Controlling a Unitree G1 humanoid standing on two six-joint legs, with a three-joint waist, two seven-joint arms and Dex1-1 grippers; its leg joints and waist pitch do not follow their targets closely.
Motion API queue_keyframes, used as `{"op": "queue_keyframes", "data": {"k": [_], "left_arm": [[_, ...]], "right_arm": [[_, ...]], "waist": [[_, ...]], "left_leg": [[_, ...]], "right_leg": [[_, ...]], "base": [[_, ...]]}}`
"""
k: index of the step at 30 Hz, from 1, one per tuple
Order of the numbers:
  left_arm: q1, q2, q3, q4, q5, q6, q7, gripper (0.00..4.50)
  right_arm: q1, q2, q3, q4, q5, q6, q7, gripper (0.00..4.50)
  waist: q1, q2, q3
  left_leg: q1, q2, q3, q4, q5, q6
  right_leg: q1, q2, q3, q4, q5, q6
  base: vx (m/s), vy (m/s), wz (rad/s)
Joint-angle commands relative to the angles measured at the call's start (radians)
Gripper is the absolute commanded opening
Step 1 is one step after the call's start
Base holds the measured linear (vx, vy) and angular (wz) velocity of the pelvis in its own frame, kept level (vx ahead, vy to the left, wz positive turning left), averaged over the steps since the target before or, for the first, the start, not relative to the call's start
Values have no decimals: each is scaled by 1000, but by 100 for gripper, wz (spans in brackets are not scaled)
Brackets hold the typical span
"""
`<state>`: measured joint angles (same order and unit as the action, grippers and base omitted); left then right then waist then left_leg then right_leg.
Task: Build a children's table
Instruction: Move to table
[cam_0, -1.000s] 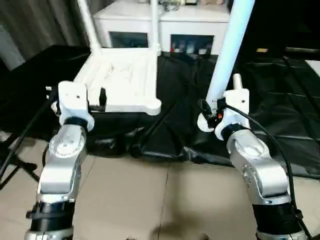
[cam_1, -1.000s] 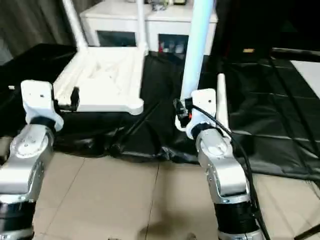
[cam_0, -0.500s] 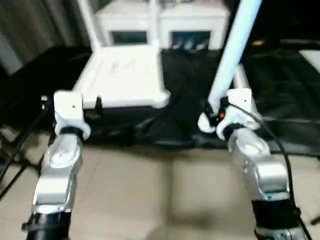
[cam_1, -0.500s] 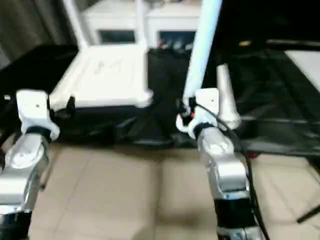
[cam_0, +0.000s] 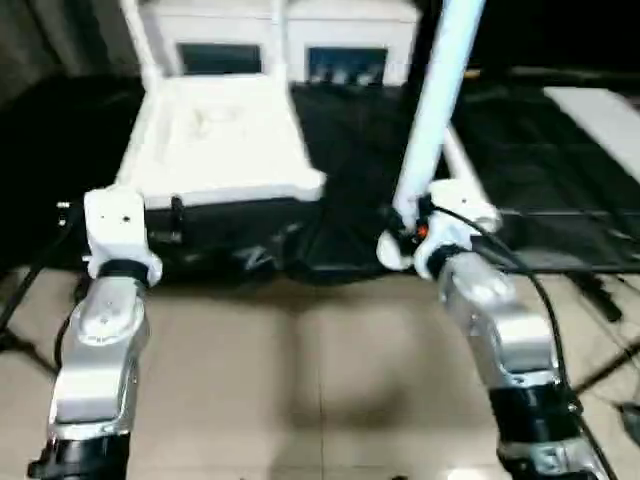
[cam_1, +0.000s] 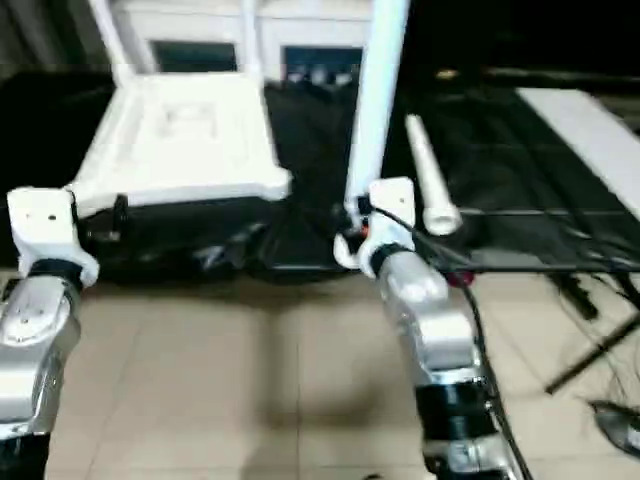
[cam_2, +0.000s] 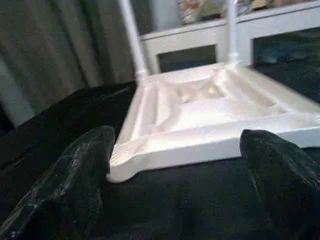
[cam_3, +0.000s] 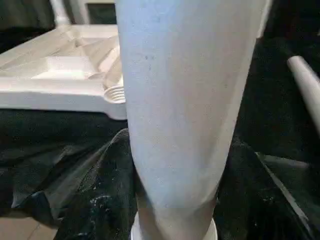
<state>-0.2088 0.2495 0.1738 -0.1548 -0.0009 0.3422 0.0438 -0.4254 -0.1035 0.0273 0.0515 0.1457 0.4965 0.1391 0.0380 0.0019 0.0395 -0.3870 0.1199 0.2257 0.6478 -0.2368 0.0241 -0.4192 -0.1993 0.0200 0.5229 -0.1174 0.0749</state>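
right tool: clamped low on upright leg, long, light, stiff, slick | left tool: wide, empty | tabletop: inverted on counter, near sockets vacant
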Motion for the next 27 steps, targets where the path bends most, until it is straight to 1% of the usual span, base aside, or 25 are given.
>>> {"op": "queue_keyframes", "data": {"k": [1,2,3,5,6,7,9,10,11,12,13,14,15,16,17,18,19,20,21,22,23,24,25,26,27], "left_arm": [[-15,-6,-4,-23,18,15,16,450],[-22,-9,-8,-19,18,15,16,450],[-30,-11,-13,-18,18,19,15,450],[-53,-6,-18,-3,5,8,-6,450],[-62,-3,-19,15,4,-2,-10,450],[-70,-1,-21,36,10,-11,-8,450],[-83,0,-29,52,22,-11,-3,450],[-90,0,-33,52,26,-5,-2,450],[-98,-3,-34,47,23,3,-1,450],[-103,-3,-32,45,21,8,-3,450],[-107,-4,-30,44,19,11,-4,450],[-110,-6,-28,55,23,4,2,450],[-110,-7,-28,56,24,3,3,450],[-107,-8,-31,60,29,-2,5,450],[-105,-9,-34,57,30,-1,3,450],[-101,-12,-42,47,32,4,1,450],[-101,-13,-42,47,32,5,1,450],[-102,-13,-47,34,31,13,1,450],[-102,-13,-47,34,31,13,1,450],[-105,-8,-48,26,25,21,-3,450],[-102,-4,-47,31,24,18,-6,450],[-92,0,-43,37,26,13,-9,450],[-91,0,-43,37,26,13,-9,450],[-86,4,-41,38,30,10,-8,450],[-82,-1,-35,41,31,8,-3,450]], "right_arm": [[-14,-8,0,-3,1,-31,20,184],[-21,-10,-4,7,1,-38,23,184],[-30,-11,-10,12,4,-41,25,184],[-46,3,-15,8,13,-55,24,184],[-46,9,-14,8,12,-66,20,184],[-41,17,-17,5,14,-72,14,184],[-33,25,-24,-1,19,-70,6,184],[-31,26,-28,-3,22,-66,5,184],[-30,30,-29,-1,25,-64,6,184],[-30,33,-24,8,18,-65,3,184],[-31,34,-20,15,13,-65,3,184],[-29,39,-11,26,7,-76,6,184],[-29,39,-10,26,6,-76,7,184],[-27,42,-2,30,1,-76,7,184],[-26,46,-5,31,6,-75,6,184],[-26,54,-19,30,21,-69,3,184],[-26,55,-20,30,22,-68,3,184],[-27,53,-26,24,25,-64,-3,184],[-27,53,-26,24,25,-64,-3,184],[-31,54,-35,15,28,-56,-8,184],[-30,54,-39,17,28,-58,-10,184],[-22,57,-43,23,24,-62,-15,184],[-20,57,-43,24,23,-62,-16,184],[-17,59,-47,32,23,-66,-18,184],[-14,58,-46,41,22,-72,-16,184]], "waist": [[20,5,-64],[23,18,-67],[20,22,-67],[12,49,-71],[7,44,-65],[3,41,-64],[15,15,-66],[38,4,-70],[60,11,-70],[57,15,-67],[46,26,-64],[19,44,-73],[-4,55,-73],[-20,75,-73],[-19,76,-73],[-10,67,-71],[-1,36,-73],[64,-20,-75],[54,-18,-77],[51,21,-73],[53,-4,-63],[61,-15,-60],[73,2,-58],[60,20,-57],[34,24,-42]], "left_leg": [[26,63,-45,-92,-231,216],[35,61,-41,-106,-207,219],[37,57,-35,-117,-188,223],[65,40,-15,-128,-104,244],[63,37,-3,-132,-101,245],[56,32,4,-133,-116,253],[31,35,-7,-100,-181,249],[1,52,-46,-43,-180,243],[-15,78,-89,-4,-184,211],[-20,82,-103,-8,-202,197],[-13,69,-101,-55,-239,202],[25,40,-74,-116,-214,236],[44,25,-68,-135,-141,264],[38,27,-48,-163,21,311],[43,50,-63,-157,118,353],[64,84,-65,-129,300,408],[61,86,-55,-115,299,361],[-40,21,-67,74,-84,166],[-110,30,-155,155,-179,94],[-103,-25,-197,191,-205,-120],[-106,-36,-184,179,-280,-161],[-72,-37,-183,123,-273,-158],[-27,-36,-175,57,-181,-102],[28,-23,-155,-27,-117,-30],[66,-12,-124,-78,-159,-3]], "right_leg": [[28,-28,21,-65,-319,-177],[20,1,8,-55,-311,-167],[16,24,-5,-46,-296,-159],[-13,83,-52,-15,-235,-139],[-20,93,-62,-16,-237,-135],[-16,86,-65,-14,-235,-125],[9,5,-13,-48,-267,-95],[41,-101,57,-75,-304,-76],[42,-167,97,-97,-384,-101],[34,-158,92,-100,-439,-112],[19,-81,50,-83,-520,-105],[-8,49,-23,-30,-475,-58],[-28,112,-63,20,-408,-34],[-46,170,-121,155,-295,-10],[-45,154,-128,185,-252,5],[-68,122,-127,178,-182,24],[-55,68,-99,128,-90,10],[16,-189,106,-8,-34,19],[61,-264,158,-7,-17,-15],[43,-152,115,-12,-175,-12],[59,-96,127,-20,-274,-89],[101,-23,124,-12,-392,-267],[90,25,137,-37,-468,-314],[54,102,140,-45,-509,-266],[-12,189,87,-16,-537,-209]], "base": [[0,0,0],[0,0,0],[0,0,0],[0,0,0],[-9,29,26],[-12,18,22],[-6,9,11],[0,0,0],[0,0,0],[-43,87,7],[-38,86,5],[-38,86,5],[-35,106,15],[-43,79,12],[-43,79,12],[0,0,0],[-49,61,4],[-49,61,4],[-54,98,-13],[-83,134,-37],[-83,134,-37],[-111,220,-38],[-122,280,-32],[-122,280,-32],[-158,260,-28]]}}
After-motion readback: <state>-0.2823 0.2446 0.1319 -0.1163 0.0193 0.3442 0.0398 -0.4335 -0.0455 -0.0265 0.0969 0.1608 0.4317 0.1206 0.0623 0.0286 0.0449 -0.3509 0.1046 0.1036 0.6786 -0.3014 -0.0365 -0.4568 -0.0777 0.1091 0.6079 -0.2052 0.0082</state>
